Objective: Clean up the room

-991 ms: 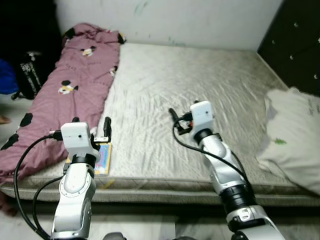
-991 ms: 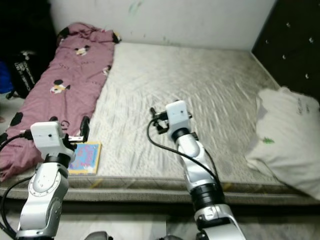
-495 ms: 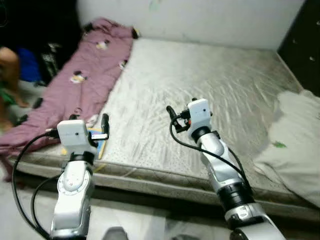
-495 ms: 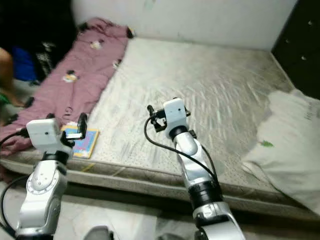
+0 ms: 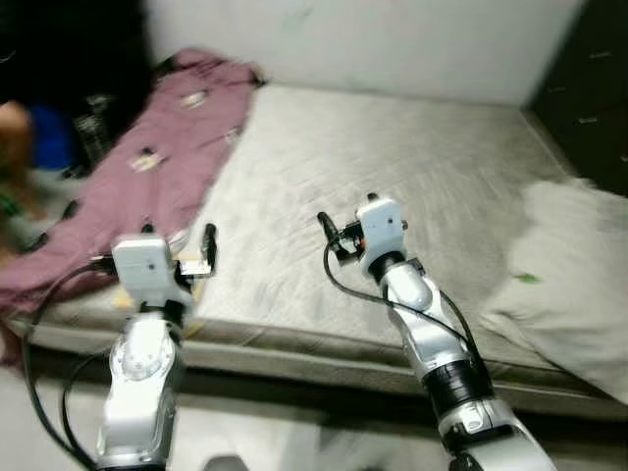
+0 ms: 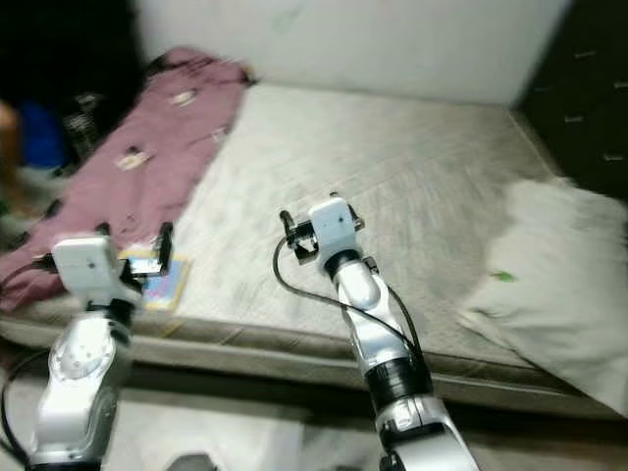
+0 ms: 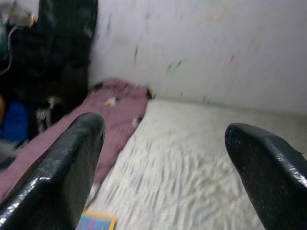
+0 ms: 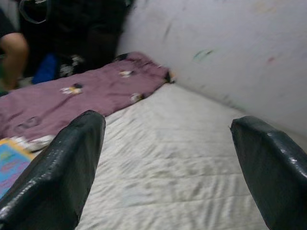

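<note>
Both pincers hold nothing, fingers spread wide: the left pincer [image 5: 179, 247] over the bed's near edge beside a colourful book [image 6: 159, 282], the right pincer [image 5: 336, 230] above the bare mattress [image 5: 392, 167]. A maroon blanket [image 5: 147, 167] lies along the bed's left side, a white pillow [image 5: 569, 265] on the right.

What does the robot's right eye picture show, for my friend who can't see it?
A bare grey mattress lies ahead, with both silver robot arms raised over its near edge, the left gripper and the right gripper holding nothing. A purple blanket lies along the left side, a colourful book sits near the left gripper, and a white pillow lies on the right.
</note>
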